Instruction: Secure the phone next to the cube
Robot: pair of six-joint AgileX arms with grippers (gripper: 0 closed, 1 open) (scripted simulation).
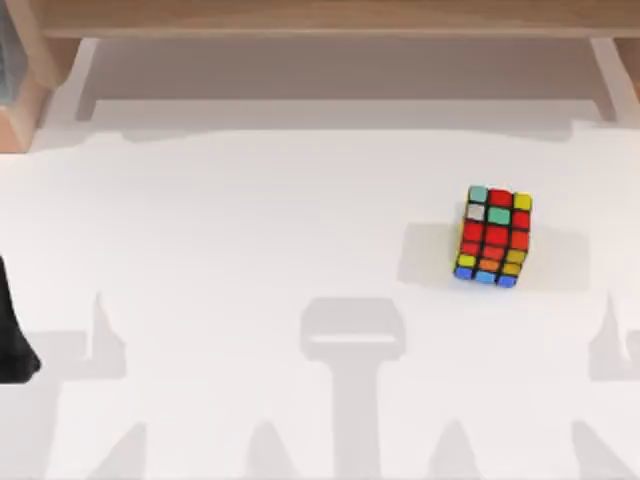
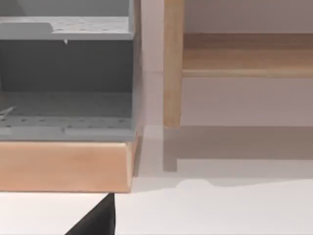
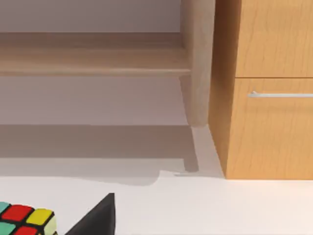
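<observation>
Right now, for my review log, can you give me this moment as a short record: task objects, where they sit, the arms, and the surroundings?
cube: puzzle cube on the white table, right of centre, standing alone
cube top face: mostly red stickers, with teal, yellow and white
phone: not located
left arm: dark part at the table's left edge
right tool: dark tip near the cube
back: wooden shelf
right wrist view: wooden cabinet with a metal handle
</observation>
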